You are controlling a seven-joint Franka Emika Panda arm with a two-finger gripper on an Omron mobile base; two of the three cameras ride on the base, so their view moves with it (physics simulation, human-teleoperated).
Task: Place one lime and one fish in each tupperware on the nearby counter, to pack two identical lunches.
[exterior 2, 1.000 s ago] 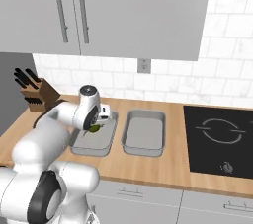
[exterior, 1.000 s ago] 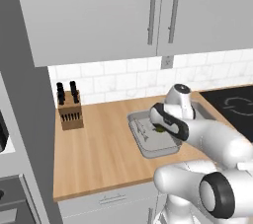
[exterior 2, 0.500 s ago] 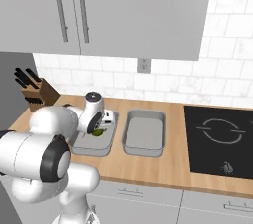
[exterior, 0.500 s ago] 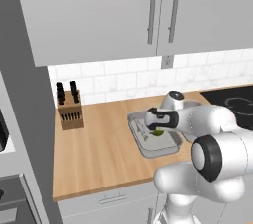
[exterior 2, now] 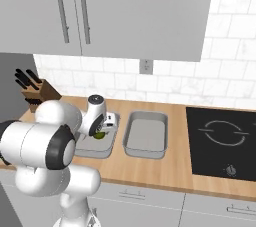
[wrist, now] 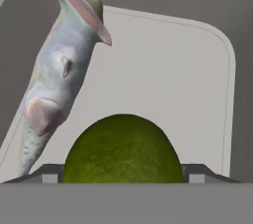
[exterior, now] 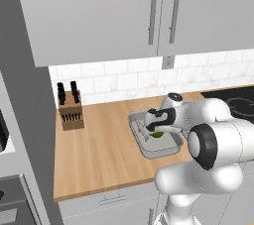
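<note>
Sitting between end effector fingertips: lime, fish beside, inside tupperware

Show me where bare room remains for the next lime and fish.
The grey rectangular tupperware beside the black cooktop is empty. The other tupperware, under the open gripper, is partly filled: silvery fish along one wall, green lime between the fingertips.

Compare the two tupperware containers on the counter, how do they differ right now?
The left tupperware has the gripper low over it and holds a lime and a fish; the right tupperware has nothing in it. The left tupperware is partly hidden by the arm, while the right tupperware is in full sight. Both are grey, rectangular, round-cornered trays lying side by side on the counter.
</note>
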